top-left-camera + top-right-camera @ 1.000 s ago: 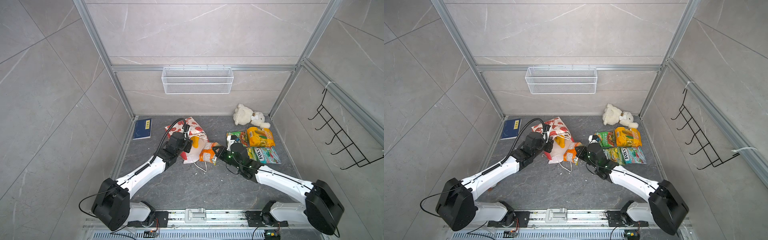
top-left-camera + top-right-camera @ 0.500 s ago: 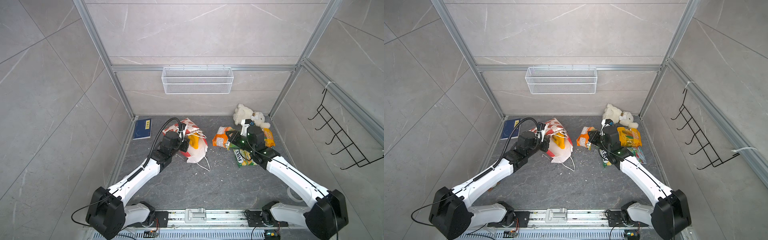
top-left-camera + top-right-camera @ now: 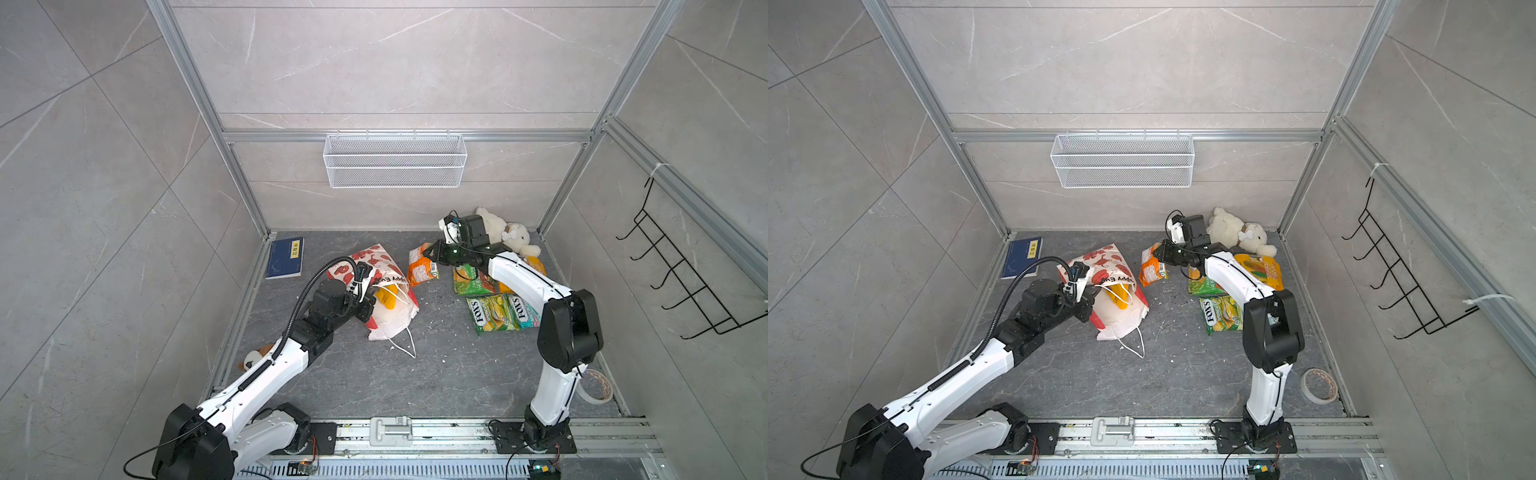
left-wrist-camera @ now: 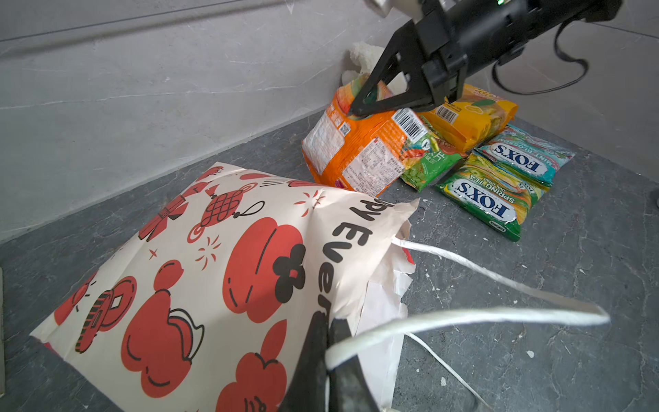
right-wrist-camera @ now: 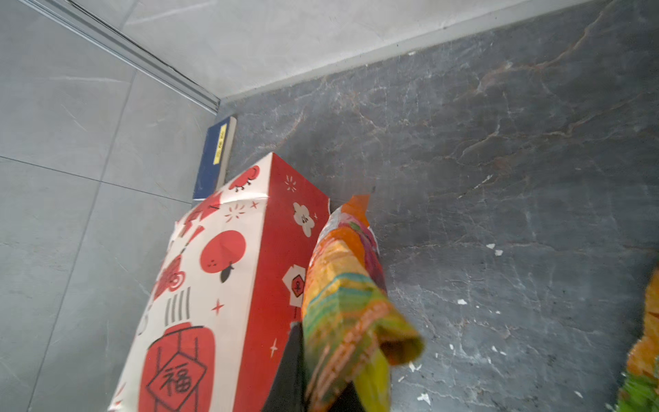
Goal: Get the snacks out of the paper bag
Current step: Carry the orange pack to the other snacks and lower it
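Hanging from the right gripper (image 4: 353, 111), pinched on its top seam, the orange packet (image 4: 356, 153) is judged light, crinkly and slippery, best taken by a seam. Beside it the paper bag (image 4: 231, 267) is held by its cord (image 4: 463, 315) in the pressed-together left gripper (image 4: 327, 333), a yellow packet (image 3: 384, 297) seen inside. Dark stone floor (image 3: 415, 374) is spread below; grey tiled walls (image 3: 374, 208) stand close behind.

I'm driving a lab test cell: grey tile walls (image 3: 395, 62) in an aluminium frame (image 3: 196, 95), a wire basket (image 3: 395, 166) on the back wall, hooks (image 3: 685, 264) right of the basket, a mounting rail (image 3: 436, 432) opposite it.
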You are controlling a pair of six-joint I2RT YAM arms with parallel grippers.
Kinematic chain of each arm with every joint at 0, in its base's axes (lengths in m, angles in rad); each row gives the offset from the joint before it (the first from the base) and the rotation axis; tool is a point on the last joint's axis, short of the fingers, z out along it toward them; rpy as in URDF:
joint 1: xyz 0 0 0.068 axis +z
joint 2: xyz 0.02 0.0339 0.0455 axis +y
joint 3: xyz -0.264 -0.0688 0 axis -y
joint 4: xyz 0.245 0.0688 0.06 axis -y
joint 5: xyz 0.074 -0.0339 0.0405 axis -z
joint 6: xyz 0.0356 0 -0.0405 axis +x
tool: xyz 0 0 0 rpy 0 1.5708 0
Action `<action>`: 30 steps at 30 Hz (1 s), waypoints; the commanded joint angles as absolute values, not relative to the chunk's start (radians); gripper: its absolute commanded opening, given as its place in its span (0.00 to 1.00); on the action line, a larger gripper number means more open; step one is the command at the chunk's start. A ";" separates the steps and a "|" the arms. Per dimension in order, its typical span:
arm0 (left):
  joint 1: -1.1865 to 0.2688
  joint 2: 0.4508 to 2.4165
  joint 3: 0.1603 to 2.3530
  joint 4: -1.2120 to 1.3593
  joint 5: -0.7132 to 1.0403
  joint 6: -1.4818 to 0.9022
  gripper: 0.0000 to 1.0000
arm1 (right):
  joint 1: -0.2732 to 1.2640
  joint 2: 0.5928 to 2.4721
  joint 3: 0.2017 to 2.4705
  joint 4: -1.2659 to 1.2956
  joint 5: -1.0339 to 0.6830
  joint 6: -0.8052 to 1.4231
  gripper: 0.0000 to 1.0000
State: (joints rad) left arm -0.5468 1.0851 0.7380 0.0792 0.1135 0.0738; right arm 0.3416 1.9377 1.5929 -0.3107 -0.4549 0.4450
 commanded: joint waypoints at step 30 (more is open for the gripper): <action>-0.544 1.151 0.799 0.169 0.207 0.067 0.00 | 0.244 2.212 1.836 -0.631 -0.278 0.187 0.30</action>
